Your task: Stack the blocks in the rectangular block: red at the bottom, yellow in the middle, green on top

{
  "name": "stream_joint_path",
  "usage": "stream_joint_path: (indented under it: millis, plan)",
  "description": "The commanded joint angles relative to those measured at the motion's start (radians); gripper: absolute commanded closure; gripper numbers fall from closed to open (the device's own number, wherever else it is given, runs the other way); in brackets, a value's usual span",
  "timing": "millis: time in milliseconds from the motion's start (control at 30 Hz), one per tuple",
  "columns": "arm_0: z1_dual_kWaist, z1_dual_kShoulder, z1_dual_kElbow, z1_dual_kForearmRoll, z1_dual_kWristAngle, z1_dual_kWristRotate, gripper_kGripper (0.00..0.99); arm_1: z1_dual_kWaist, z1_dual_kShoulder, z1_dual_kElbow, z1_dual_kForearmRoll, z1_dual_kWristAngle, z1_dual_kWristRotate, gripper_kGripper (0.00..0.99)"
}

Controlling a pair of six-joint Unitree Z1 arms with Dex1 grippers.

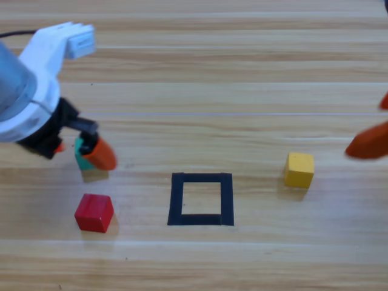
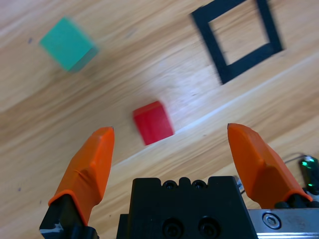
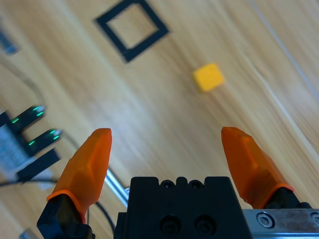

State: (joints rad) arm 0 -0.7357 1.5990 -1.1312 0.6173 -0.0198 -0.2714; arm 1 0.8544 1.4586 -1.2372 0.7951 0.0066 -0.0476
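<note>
The red cube (image 1: 94, 212) lies on the table at the left, in front of the green cube (image 1: 82, 160). My left gripper (image 1: 82, 154) hangs over the green cube and partly covers it in the high view. In the left wrist view the left gripper (image 2: 172, 130) is open and holds nothing; the red cube (image 2: 153, 122) lies ahead between its jaws and the green cube (image 2: 67, 43) farther off. The black tape square (image 1: 201, 199) is empty. The yellow cube (image 1: 299, 169) sits to its right. At the right edge my right gripper (image 1: 367, 124) is open and empty, as the right wrist view (image 3: 165, 131) shows.
The right wrist view shows the yellow cube (image 3: 208, 77) and the tape square (image 3: 132, 30) far ahead. Cables and a device with green lights (image 3: 30, 119) lie off to that view's left. Bare wooden table (image 1: 242, 79) stretches behind the square.
</note>
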Motion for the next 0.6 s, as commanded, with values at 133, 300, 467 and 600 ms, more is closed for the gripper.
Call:
stream_joint_path:
  millis: [133,300,467,600]
  plan:
    - [-0.08,-0.076,0.024,-0.008,-0.011,0.023,0.0,-0.055,0.066,0.062,-0.096,-0.174,0.202,0.014]
    - [-0.08,0.001,0.039,0.012,0.061,-0.115,0.0,-0.058,0.115,0.047,-0.128,-0.237,0.341,0.014]
    - [-0.08,0.085,0.028,0.035,0.09,-0.238,0.0,-0.072,0.261,-0.019,-0.117,-0.278,0.468,0.014]
    - [-0.09,0.114,0.044,0.036,0.098,-0.29,0.0,-0.092,0.393,-0.084,-0.117,-0.321,0.545,0.007]
